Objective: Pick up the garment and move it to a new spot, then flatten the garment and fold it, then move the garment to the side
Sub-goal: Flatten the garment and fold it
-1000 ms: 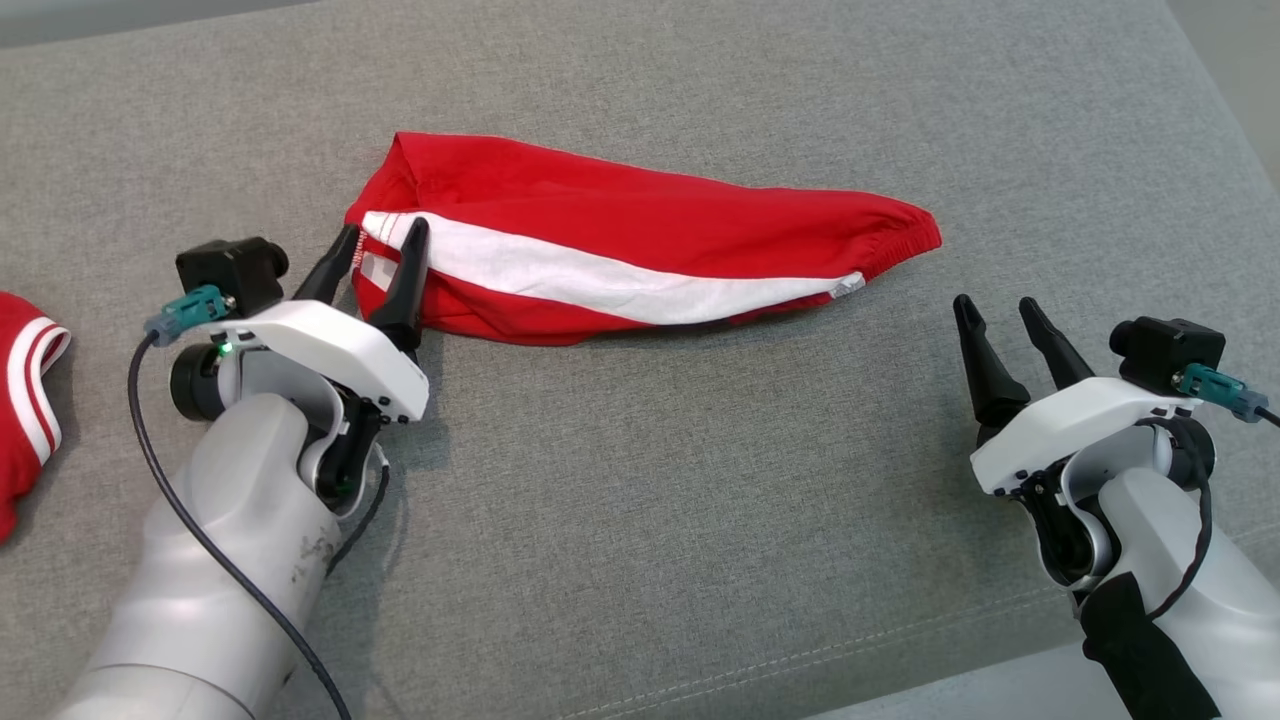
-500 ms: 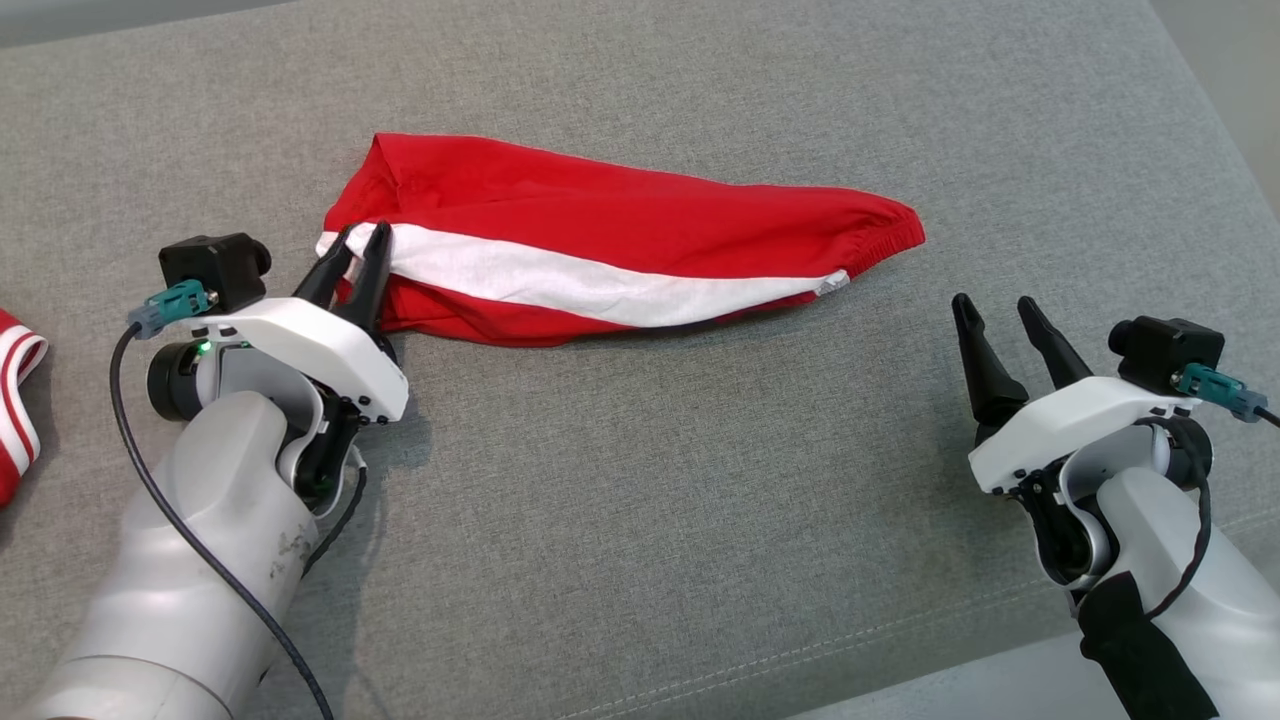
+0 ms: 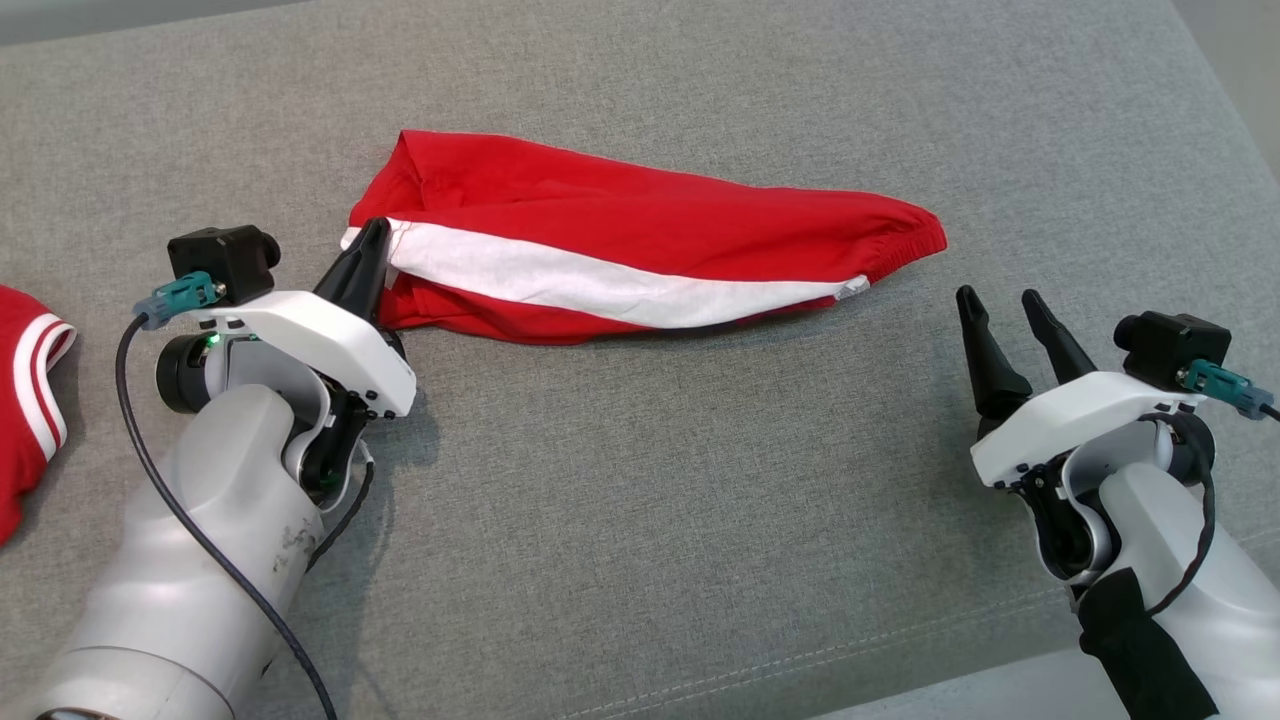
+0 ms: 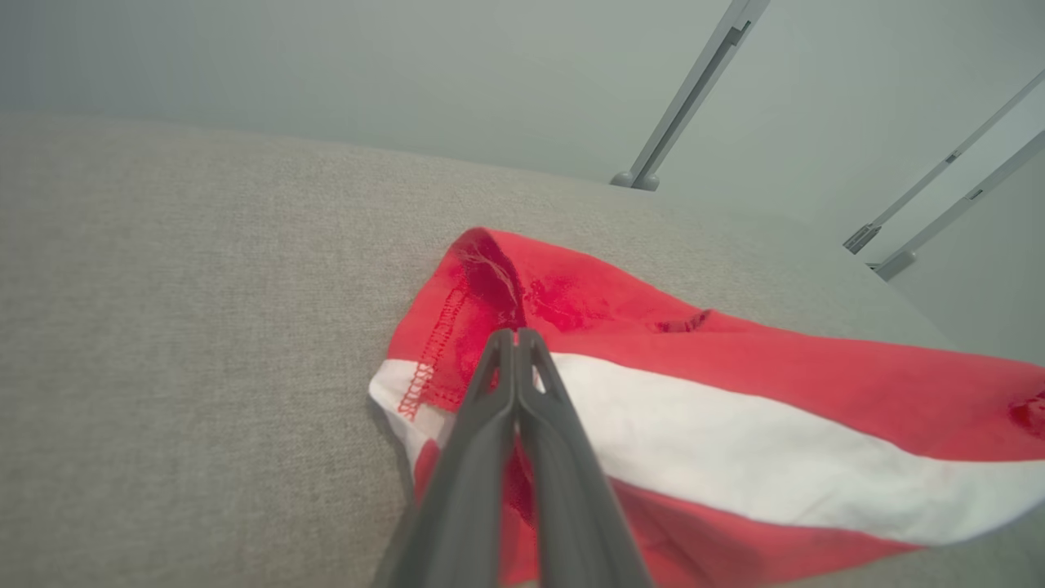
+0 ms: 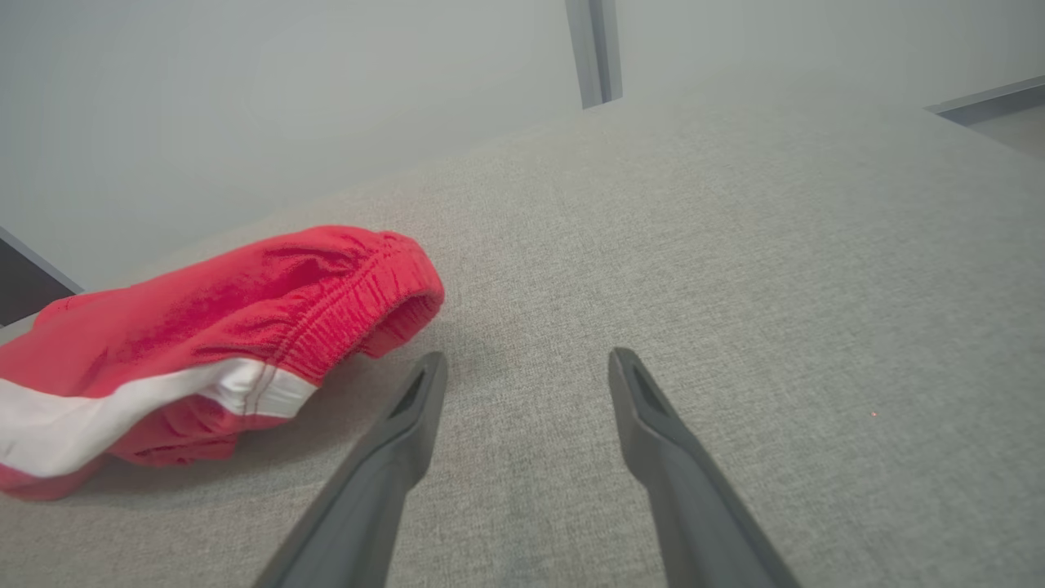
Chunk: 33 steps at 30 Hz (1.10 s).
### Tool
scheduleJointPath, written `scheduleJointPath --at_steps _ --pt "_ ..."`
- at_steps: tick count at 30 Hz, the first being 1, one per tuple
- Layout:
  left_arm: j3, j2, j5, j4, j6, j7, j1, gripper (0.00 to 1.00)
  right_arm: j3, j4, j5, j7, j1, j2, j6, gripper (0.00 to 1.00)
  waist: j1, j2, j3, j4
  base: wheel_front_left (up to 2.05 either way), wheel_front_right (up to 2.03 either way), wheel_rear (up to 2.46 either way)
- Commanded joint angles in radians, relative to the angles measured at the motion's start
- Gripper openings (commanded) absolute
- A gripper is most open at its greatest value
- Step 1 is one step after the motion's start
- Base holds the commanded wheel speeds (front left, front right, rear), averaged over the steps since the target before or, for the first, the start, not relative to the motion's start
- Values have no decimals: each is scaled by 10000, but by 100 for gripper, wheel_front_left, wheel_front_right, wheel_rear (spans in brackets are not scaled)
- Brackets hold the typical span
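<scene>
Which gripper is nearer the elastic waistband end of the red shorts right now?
Right. The right gripper sits open just short of the waistband, not touching. The left gripper is shut on the red shorts at the opposite end.

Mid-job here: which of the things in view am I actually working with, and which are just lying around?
In the job:
red garment with the white stripe, lying on the grey cushion
left gripper, shut on its hem end
right gripper, open, apart from the waistband end

Just lying about:
second red garment with white trim, at the head view's left edge
</scene>
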Motion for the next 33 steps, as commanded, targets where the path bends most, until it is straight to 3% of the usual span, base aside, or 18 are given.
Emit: scheduleJointPath --at_steps 1,7,13,18,26,33 --pt "179 305 -153 -213 -71 -56 -311 0 104 -285 -102 -137 70 -1 42 100 0 0 -11 7 0 0 0" --pt "1018 492 -6 -1008 -71 -58 -430 0 35 -472 -128 -137 109 24 42 100 0 0 -104 117 0 0 0" --pt "2528 489 1148 -2147 143 -59 26 0 329 -837 68 -137 258 157 42 100 0 0 -291 400 0 0 0" --pt "3147 31 2084 -2634 139 -60 782 0 1726 -1363 823 -137 527 41 42 100 0 0 -342 699 0 0 0" --pt "4008 -459 3025 -2708 49 -60 1307 0 4383 -2043 1889 -137 881 -950 42 100 0 0 -407 689 0 0 0" --pt "4685 -705 3896 -2848 10 -60 1302 0 5729 -1964 2498 -137 869 -1435 42 100 0 0 -388 587 0 0 0"
